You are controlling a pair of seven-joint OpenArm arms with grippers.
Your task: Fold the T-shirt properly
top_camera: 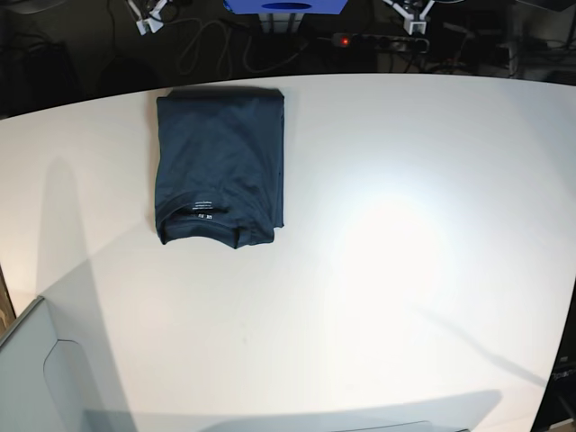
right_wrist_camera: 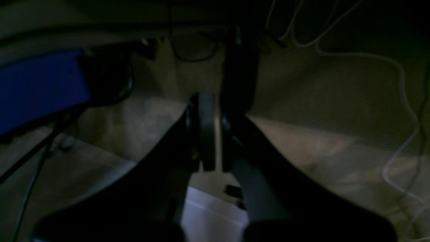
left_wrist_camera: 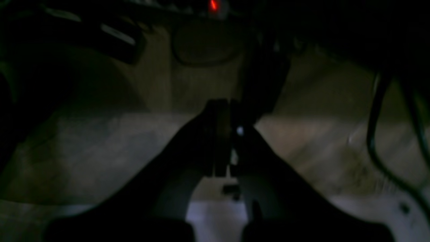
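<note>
both dark fingers (left_wrist_camera: 221, 134) (right_wrist_camera: 206, 131) pressed closed, empty; soft navy t-shirt (top_camera: 219, 162) folded rectangular on smooth white table (top_camera: 405, 225).

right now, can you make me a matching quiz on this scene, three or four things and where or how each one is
Things:
1. T-shirt
2. neck label
3. left gripper
4. table

States:
a. shut, holding nothing
b. white, mostly bare
c. folded into a rectangle, on the table's far left part in the base view
d. white print, at the shirt's near edge

Pairs: 1-c, 2-d, 3-a, 4-b
</note>
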